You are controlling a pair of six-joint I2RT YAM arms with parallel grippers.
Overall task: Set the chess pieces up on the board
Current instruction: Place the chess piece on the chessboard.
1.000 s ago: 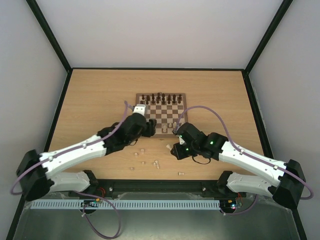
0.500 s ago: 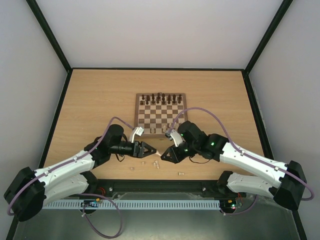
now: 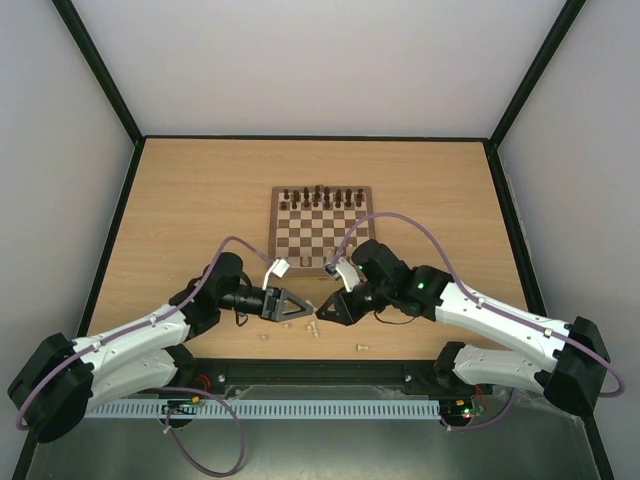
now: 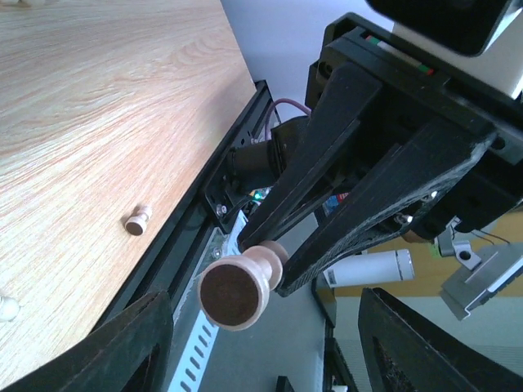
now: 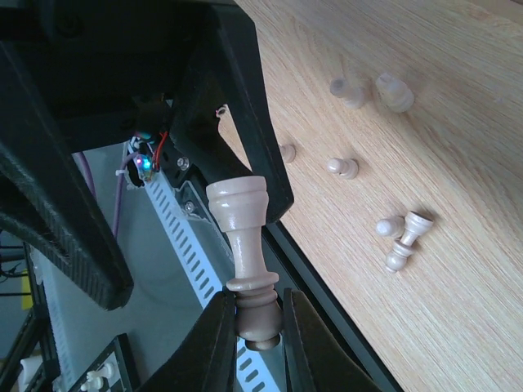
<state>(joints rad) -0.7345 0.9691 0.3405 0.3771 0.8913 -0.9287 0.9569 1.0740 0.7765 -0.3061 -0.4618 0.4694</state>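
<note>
Loose pale chess pieces [image 3: 312, 327]: scattered on the table [image 3: 190, 200] by its near edge, most lying on their sides; one apart to the right, close to the black front rail [image 3: 330, 372]; several more visible past the fingers [image 5: 216, 343] in the right wrist view.
Right gripper [image 3: 325, 312]: low over the near strip of table, pointing left, pinched onto one end of a pale piece.
Held pale chess piece [image 5: 245, 245]: clear of the table, roughly level, narrow end clamped in the right gripper, flared base sticking out toward the left gripper [image 3: 292, 305]; round underside turned straight at the left wrist camera.
Left gripper: pointing right, nearly tip to tip with the right one, spread wide; held piece just in front of the gap, touched by neither finger.
Chessboard [image 3: 322, 235]: beyond both grippers, flat at mid-table; near edge partly covered from above by the right arm [image 3: 470, 308].
Dark brown chess pieces [image 3: 320, 197]: upright along the board's far rows.
</note>
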